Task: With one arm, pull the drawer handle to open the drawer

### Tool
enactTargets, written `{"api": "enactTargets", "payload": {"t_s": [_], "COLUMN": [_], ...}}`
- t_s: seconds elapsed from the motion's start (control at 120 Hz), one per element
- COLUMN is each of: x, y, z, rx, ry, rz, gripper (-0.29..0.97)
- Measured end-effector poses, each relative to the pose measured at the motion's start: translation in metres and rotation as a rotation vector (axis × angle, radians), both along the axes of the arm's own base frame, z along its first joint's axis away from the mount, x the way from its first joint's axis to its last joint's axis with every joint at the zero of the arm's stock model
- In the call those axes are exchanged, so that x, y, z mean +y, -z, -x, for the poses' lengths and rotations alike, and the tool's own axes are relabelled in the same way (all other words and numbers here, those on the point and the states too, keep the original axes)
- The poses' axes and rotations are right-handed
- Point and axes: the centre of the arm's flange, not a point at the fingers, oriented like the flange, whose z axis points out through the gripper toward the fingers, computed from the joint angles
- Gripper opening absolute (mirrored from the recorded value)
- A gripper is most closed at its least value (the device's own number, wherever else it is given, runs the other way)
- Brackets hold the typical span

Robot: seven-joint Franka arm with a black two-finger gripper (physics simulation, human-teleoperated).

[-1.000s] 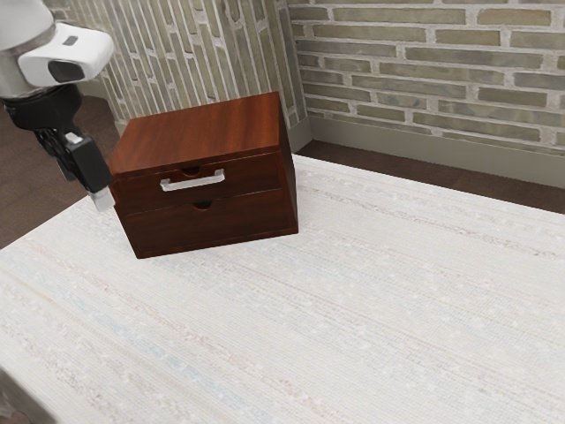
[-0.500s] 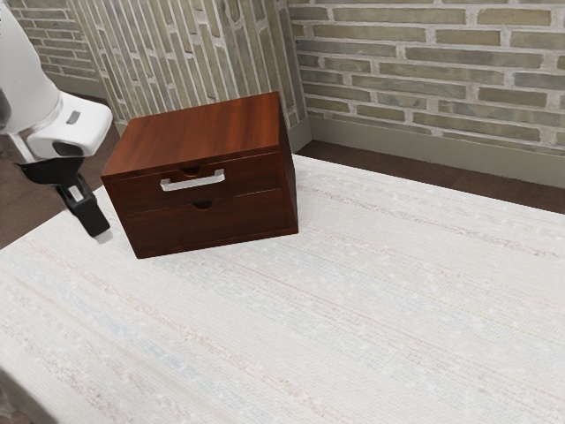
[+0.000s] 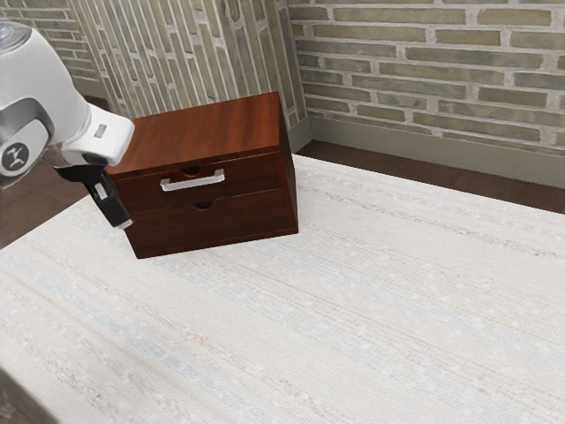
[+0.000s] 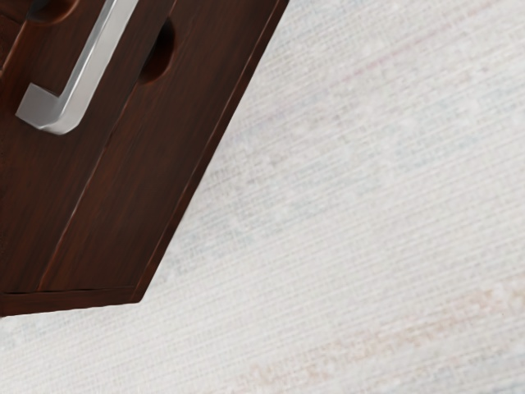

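- Exterior view: fingers hang off the white hand, pointing down and toward the chest, right at its front corner on the exterior view's left.
- They overlap into one dark blade from this angle, so I cannot tell the gap between them. Nothing is in them, and the handle is clear of them.
- The handle is a pale bar on the top drawer. It sits off to the exterior view's right of the fingers and a little above their tips.
- Its long axis runs level along the drawer front, so roughly along the line from fingers to handle.
- The top drawer looks flush with the lower drawer, so I judge the pull not yet started.
- The chest stands on the counter, with bare counter beneath the fingertips.
- Wrist view: one bent end of the handle shows ahead of the hand, standing proud of the dark wood. The lower drawer is nearer the camera.
- The counter lies beside the chest's bottom edge.
- Judgement: next is a sidestep along the drawer front and a slight rise, jaws straddling the bar across its thickness, then a straight pull away from the chest.
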Motion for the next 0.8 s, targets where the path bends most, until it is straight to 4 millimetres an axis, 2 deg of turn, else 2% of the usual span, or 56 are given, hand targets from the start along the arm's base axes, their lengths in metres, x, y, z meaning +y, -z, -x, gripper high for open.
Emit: {"api": "enactTargets", "payload": {"t_s": [0.283,0.458,0.65,0.8], "x": [0.000,0.001,0.031,0.031], "y": [0.021,0.030,0.037,0.050], "z": [-0.038,-0.052,-0.054,-0.070], "rx": [0.002,0.003,0.011,0.041], "ry": [0.098,0.137,0.114,0.129], "rz": [-0.076,-0.103,-0.122,-0.142], "gripper": [0.68,0.68,0.68,0.68]}}
